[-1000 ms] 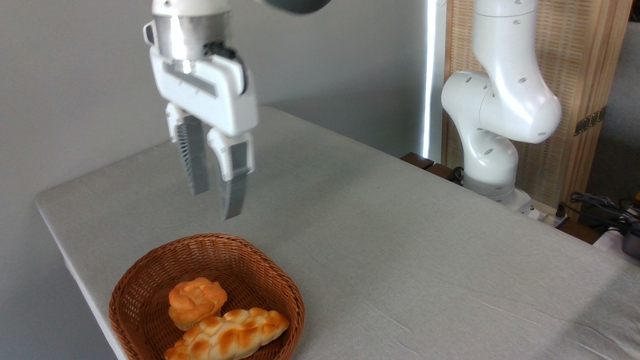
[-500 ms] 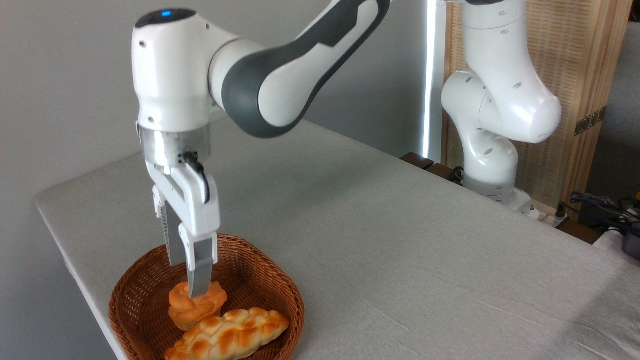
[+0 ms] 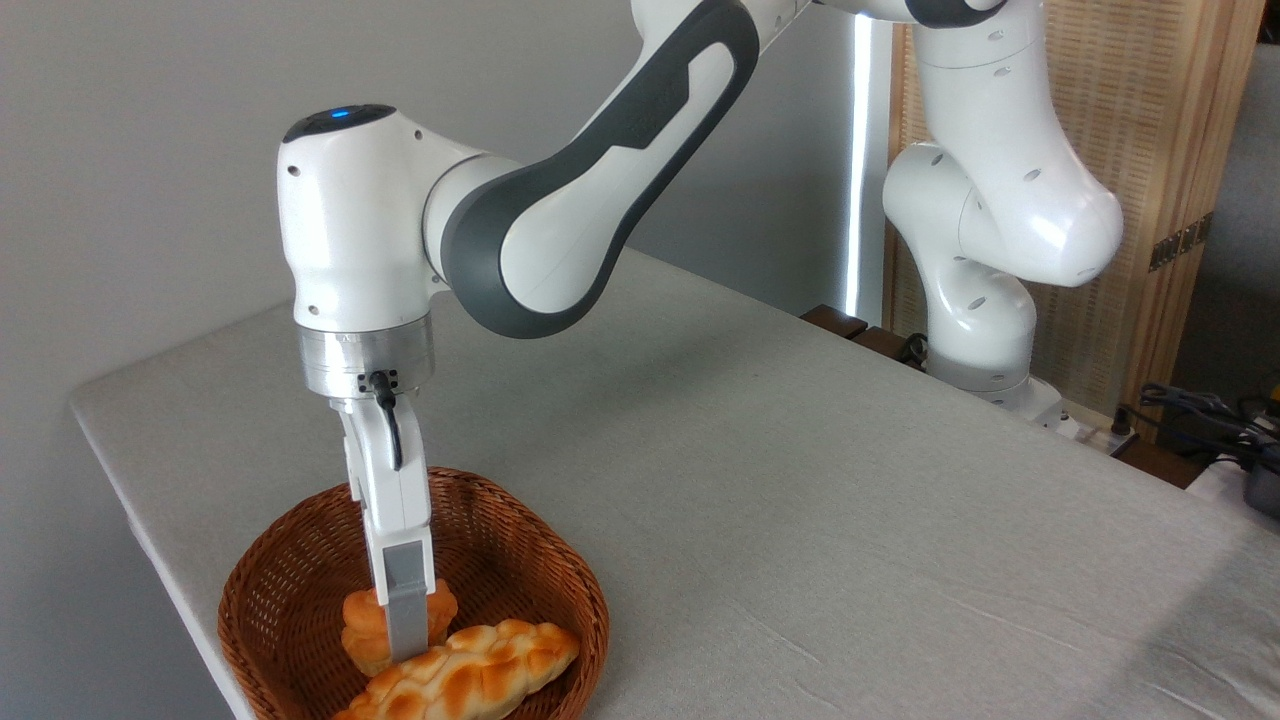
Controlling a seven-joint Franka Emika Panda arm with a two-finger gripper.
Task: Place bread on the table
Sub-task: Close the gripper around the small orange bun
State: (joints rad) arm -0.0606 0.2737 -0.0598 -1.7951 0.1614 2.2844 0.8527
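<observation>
Orange-golden bread (image 3: pixel 365 622), brown woven basket (image 3: pixel 270 590), plain light grey table (image 3: pixel 800 480)

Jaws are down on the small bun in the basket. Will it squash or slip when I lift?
The bread isn't squeezed by the open gripper yet, so I can't tell if it compresses. Its glossy, rounded top may slip. It leans against the braided loaf in the wicker basket, so lifting may nudge that.

Robot test bench in a plain indoor room

A white-and-grey jointed robot arm (image 3: pixel 620 150) is bolted beside a large grey cloth-covered table (image 3: pixel 800 480); behind stand a bare grey wall (image 3: pixel 150 150), a slatted light-wood screen (image 3: pixel 1150 150), and loose black cables (image 3: pixel 1195 410).
</observation>
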